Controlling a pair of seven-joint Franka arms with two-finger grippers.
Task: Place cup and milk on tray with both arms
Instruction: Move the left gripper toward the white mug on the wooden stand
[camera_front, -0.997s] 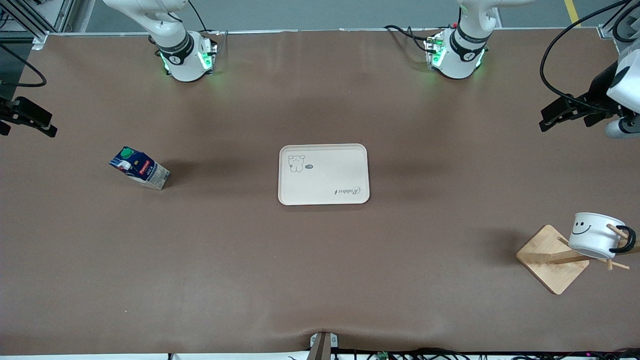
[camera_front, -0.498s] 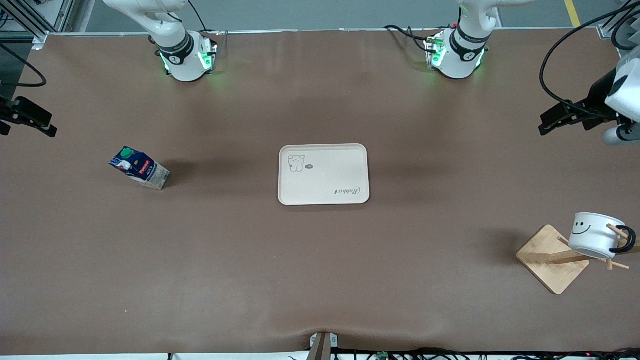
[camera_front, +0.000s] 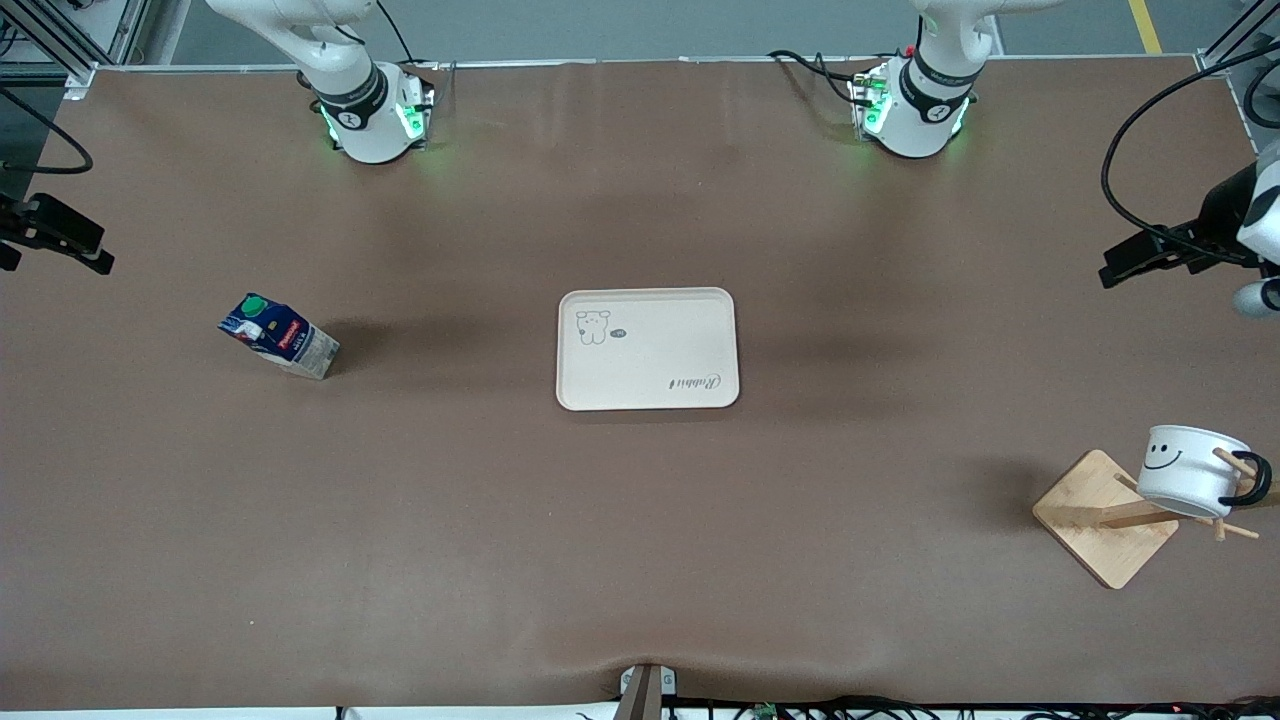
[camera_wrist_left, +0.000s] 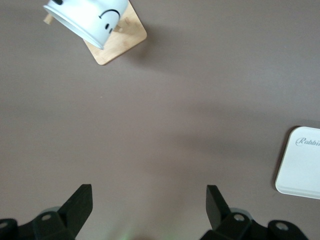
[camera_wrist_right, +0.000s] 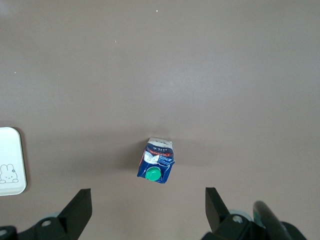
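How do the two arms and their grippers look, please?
Both arms are white with black joint rings; their bases carry green lights. Black cables run to the left arm and right arm. The left gripper and right gripper are black with angular fingers.

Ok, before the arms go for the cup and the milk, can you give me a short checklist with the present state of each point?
1. Tray bare, ready for both items: ok.
2. Milk carton standing upright, nothing touching it: ok.
3. Cup hanging on the wooden rack, handle free: ok.
4. Left gripper open, holding nothing: ok.
5. Right gripper open, holding nothing, carton below it: ok.
6. Left gripper over the cup: not ok, it is over bare table.
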